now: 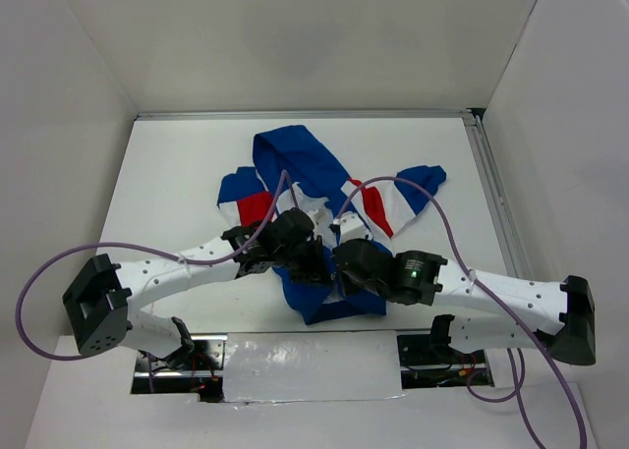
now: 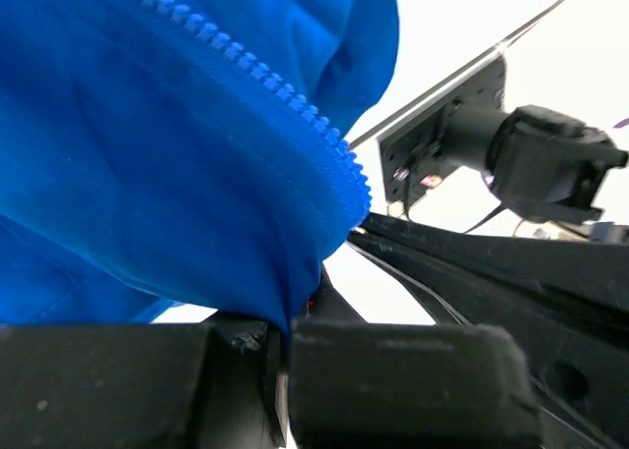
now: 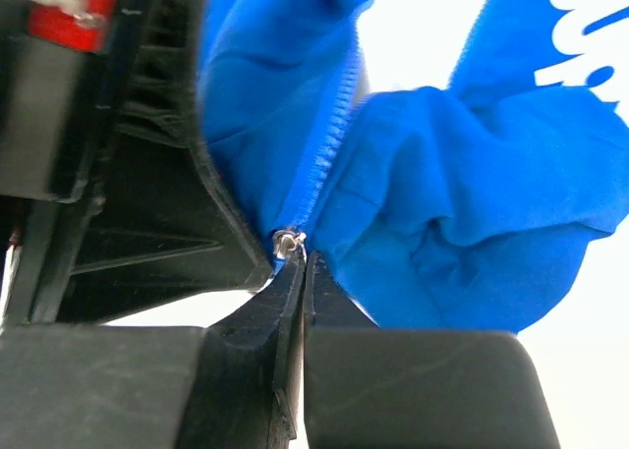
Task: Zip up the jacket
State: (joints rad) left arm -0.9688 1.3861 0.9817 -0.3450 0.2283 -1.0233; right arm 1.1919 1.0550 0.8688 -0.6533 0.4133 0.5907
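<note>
The jacket (image 1: 295, 159) lies crumpled mid-table, blue with red and white panels, its hem towards the arms. My left gripper (image 1: 311, 262) is shut on the blue hem fabric (image 2: 177, 154) beside the bottom end of the zipper teeth (image 2: 265, 81); the jaws (image 2: 280, 341) pinch the cloth edge. My right gripper (image 1: 339, 264) sits right next to it. In the right wrist view its tips (image 3: 303, 262) are closed just under the small metal zipper slider (image 3: 288, 239) at the foot of the zipper, seemingly pinching its pull. White lettering (image 3: 580, 36) shows at the upper right.
The two grippers nearly touch; the left gripper's black finger (image 3: 147, 203) fills the left of the right wrist view, and the right arm (image 2: 491, 262) crosses the left wrist view. A metal rail (image 1: 491, 184) edges the table on the right. Purple cables (image 1: 413, 189) loop over the jacket.
</note>
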